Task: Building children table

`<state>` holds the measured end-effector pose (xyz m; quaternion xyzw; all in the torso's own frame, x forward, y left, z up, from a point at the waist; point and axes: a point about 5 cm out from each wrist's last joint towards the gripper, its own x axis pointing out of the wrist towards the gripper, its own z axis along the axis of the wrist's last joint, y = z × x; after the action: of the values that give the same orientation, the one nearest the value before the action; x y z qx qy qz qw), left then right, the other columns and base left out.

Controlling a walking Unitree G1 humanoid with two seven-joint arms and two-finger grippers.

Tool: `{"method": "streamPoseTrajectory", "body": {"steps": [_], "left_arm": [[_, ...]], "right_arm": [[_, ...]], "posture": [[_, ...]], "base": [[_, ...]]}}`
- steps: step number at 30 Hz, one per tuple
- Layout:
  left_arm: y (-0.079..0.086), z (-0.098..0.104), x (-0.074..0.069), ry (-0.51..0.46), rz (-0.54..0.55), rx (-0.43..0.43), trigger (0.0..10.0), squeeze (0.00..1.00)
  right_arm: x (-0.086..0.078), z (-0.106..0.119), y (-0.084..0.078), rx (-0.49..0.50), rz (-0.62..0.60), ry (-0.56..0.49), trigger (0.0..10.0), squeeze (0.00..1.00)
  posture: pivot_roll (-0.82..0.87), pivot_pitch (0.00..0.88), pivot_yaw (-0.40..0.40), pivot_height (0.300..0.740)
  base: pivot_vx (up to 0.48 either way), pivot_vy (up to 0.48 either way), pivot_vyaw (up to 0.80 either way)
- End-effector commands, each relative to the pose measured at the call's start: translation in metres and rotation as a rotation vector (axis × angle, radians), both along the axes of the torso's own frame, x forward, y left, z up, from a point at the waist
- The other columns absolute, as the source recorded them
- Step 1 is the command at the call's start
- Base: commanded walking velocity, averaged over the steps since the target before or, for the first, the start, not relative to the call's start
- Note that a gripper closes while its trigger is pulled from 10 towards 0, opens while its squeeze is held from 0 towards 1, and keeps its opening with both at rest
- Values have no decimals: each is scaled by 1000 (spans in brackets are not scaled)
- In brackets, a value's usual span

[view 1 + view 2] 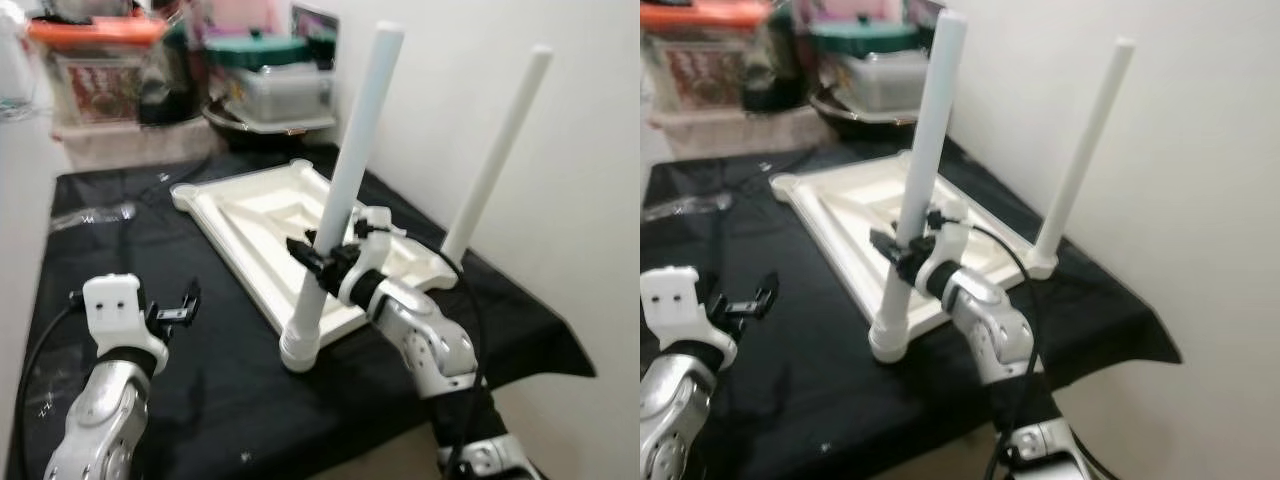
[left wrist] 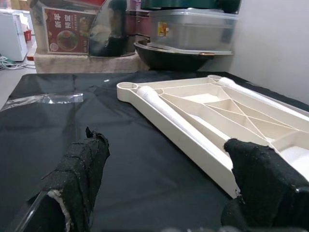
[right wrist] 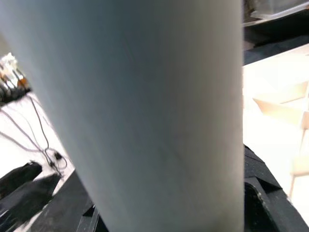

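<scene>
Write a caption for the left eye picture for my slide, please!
Right gripper holds a white table leg upright in the upside-down tabletop; left gripper waits open.

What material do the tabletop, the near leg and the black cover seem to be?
Tabletop: probably moulded plastic, cream and matte; its underside shows ribs. Near leg, held by the right claw: likely plastic too, a smooth pale tube with a soft sheen. Black cover: apparently thin fabric or sheet; it drapes over the edge.
</scene>
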<state>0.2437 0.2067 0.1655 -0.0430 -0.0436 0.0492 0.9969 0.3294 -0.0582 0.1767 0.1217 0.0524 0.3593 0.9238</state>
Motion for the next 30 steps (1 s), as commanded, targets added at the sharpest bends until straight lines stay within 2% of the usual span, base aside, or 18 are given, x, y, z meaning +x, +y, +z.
{"method": "streamPoseTrajectory", "body": {"steps": [1, 6, 14, 16, 23, 30], "left_arm": [[-1, -5, 1, 33, 1, 6, 10000, 0], [-1, -6, 2, 39, 6, 9, 10000, 0], [-1, -6, 3, 36, 9, 16, 10000, 0], [-2, -5, 3, 29, 11, 31, 10000, 0], [-3, -3, 1, 12, -2, 42, 10000, 0], [-6, -5, 1, 20, -19, 72, 10000, 0]], "right_arm": [[-8, -36, 7, -68, 40, 158, 10000, 0], [-7, -35, 7, -74, 40, 141, 10000, 0], [-12, -27, 18, -74, 135, 63, 10000, 0], [-14, -22, 25, -96, 189, 10, 10000, 0], [-12, -19, 30, -120, 211, -25, 10000, 0], [-12, -20, 34, -136, 224, -39, 10000, 0]], "posture": [[117, 0, -91, 740], [117, 0, -93, 740], [120, 0, -98, 740], [121, 0, -101, 740], [125, 0, -106, 740], [126, 0, -107, 740]], "base": [[0, 0, 0], [0, 0, 0], [0, 0, 0], [0, 0, 0], [0, 0, 0], [0, -103, 800]]}}
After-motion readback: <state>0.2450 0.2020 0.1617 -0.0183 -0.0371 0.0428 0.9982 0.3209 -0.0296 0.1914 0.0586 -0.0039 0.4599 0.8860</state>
